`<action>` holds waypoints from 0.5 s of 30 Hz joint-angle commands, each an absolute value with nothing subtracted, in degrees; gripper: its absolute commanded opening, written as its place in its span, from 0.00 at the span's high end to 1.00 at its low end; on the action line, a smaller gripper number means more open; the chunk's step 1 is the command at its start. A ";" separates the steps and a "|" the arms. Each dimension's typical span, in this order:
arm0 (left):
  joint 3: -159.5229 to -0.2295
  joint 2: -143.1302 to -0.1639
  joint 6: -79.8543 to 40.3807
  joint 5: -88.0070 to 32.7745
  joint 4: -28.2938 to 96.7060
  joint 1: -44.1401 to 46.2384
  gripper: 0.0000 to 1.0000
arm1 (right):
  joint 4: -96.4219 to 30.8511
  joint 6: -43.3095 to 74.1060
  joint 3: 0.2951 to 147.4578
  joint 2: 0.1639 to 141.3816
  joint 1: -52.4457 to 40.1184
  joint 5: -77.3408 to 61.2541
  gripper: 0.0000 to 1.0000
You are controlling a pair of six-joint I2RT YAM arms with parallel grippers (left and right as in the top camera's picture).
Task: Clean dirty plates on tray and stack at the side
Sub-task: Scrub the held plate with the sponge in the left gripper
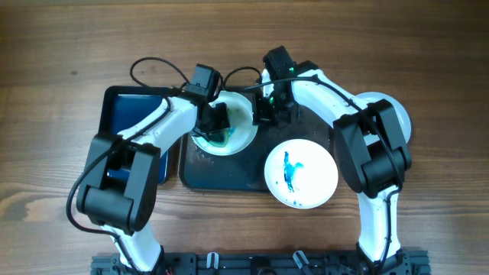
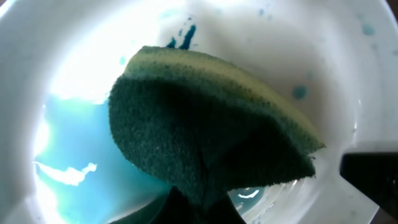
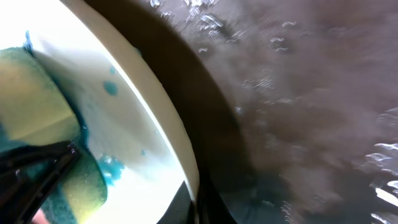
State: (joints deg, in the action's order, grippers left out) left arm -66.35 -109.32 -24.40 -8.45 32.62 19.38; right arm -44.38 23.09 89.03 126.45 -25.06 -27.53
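As arms bend inward, left hand point(image 1: 215, 122) grips sponge point(image 2: 205, 130).

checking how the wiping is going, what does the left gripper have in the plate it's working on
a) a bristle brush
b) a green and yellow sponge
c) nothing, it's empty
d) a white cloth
b: the left wrist view shows a sponge with a dark green scouring face and a yellow layer, pinched from below by the left gripper and lying in the blue-smeared plate.
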 commanded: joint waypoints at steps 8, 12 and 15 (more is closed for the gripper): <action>-65.52 -113.03 -17.69 -16.36 28.84 19.90 0.96 | -41.41 21.85 85.54 128.51 -25.76 -36.95 0.96; -67.05 -113.03 -28.12 2.55 25.76 17.26 0.96 | -41.43 21.37 85.54 128.51 -25.87 -36.95 0.96; -67.02 -113.06 -33.52 13.10 24.45 16.71 0.96 | -41.45 21.17 85.54 128.51 -25.87 -36.93 0.96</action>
State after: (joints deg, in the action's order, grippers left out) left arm -66.98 -110.69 -27.64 -5.41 24.97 19.25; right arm -40.10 22.96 87.00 126.54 -24.32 -33.04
